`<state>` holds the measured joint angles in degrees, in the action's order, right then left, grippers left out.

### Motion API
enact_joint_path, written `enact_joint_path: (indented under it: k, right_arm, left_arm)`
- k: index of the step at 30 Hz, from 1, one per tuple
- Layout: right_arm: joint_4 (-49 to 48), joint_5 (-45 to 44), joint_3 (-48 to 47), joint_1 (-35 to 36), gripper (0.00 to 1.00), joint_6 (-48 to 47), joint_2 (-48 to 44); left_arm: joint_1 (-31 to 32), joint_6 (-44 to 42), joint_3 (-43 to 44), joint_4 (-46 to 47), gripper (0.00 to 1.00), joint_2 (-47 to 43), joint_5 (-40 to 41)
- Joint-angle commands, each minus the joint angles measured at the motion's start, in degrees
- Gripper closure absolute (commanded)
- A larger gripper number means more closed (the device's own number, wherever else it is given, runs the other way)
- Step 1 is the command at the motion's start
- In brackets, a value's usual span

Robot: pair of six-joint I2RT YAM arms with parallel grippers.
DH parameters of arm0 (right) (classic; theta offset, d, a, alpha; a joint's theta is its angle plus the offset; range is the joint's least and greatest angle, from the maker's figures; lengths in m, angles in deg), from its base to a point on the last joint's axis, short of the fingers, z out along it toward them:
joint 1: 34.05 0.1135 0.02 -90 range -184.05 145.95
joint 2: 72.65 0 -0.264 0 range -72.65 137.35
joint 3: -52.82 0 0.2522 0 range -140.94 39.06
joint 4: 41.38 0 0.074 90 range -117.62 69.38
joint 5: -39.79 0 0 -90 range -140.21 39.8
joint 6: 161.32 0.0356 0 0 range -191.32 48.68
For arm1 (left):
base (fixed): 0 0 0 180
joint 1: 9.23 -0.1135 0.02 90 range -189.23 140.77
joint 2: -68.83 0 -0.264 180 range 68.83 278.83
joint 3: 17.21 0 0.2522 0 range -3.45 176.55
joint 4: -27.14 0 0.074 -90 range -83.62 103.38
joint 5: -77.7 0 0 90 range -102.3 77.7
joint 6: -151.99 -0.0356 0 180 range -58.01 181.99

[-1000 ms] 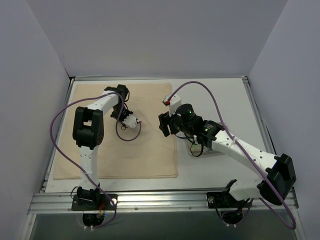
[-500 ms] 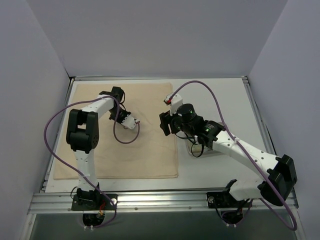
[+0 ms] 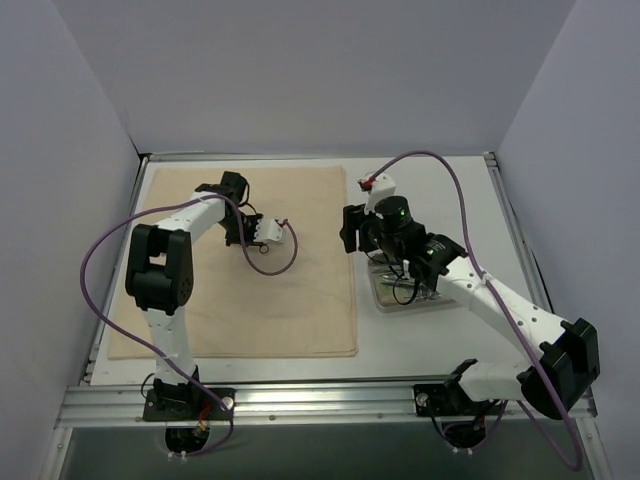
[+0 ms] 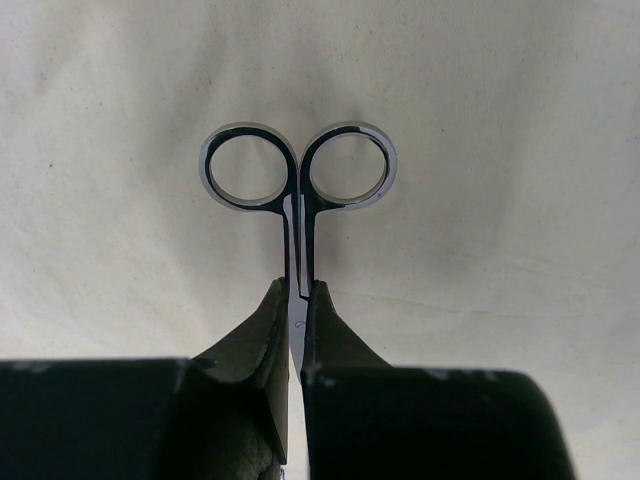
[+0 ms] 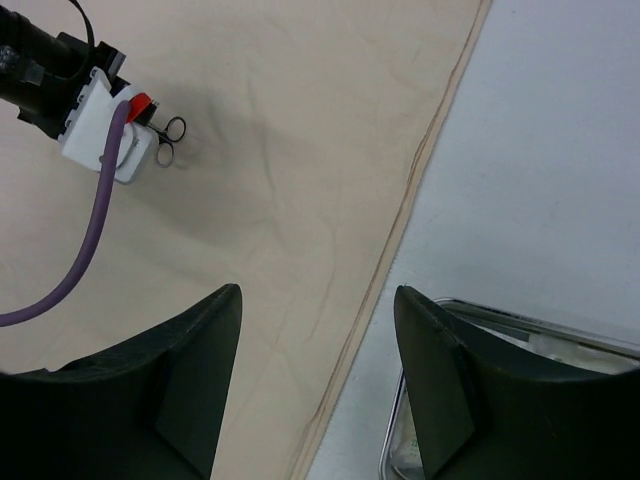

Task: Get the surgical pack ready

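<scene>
L jaws clamped onto scissors (image 4: 299, 197); R arm (image 3: 470, 290) shifted right, toward tray (image 3: 385, 303).

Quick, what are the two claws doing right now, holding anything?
Left gripper: closed on the scissors, just below the finger rings.
Right gripper: open, holding nothing.

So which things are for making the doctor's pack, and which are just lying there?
For the job:
- beige cloth
- scissors, held in the left gripper
- steel tray, beside the cloth

Not part of the pack:
- white table
- purple cable, which is part of the robot
</scene>
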<state>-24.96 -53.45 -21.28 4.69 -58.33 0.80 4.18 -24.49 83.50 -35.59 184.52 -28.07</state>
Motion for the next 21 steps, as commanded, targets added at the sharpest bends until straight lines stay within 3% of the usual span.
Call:
enact_joint_path:
  k: [1, 5, 12, 21]
  right_arm:
    - [1.55, -2.19, -0.83, -1.12, 0.42, 2.38, -3.14]
    - [4.19, -4.47, -1.63, -5.51, 0.44, 4.85, -3.66]
    - [8.94, -7.92, -3.12, -13.33, 0.43, 6.95, -6.39]
    - [16.14, -11.86, -6.46, -22.57, 0.43, 4.15, -15.08]
  left_arm:
    - [0.21, 7.97, 0.05, 0.1, 0.98, -4.25, -3.65]
    - [3.46, 18.25, 0.23, 1.59, 0.98, -8.11, -1.91]
    - [16.37, 38.27, 3.81, 3.36, 0.98, -10.14, 1.62]
    - [37.03, 51.22, 22.27, 1.51, 0.98, 2.41, 5.13]
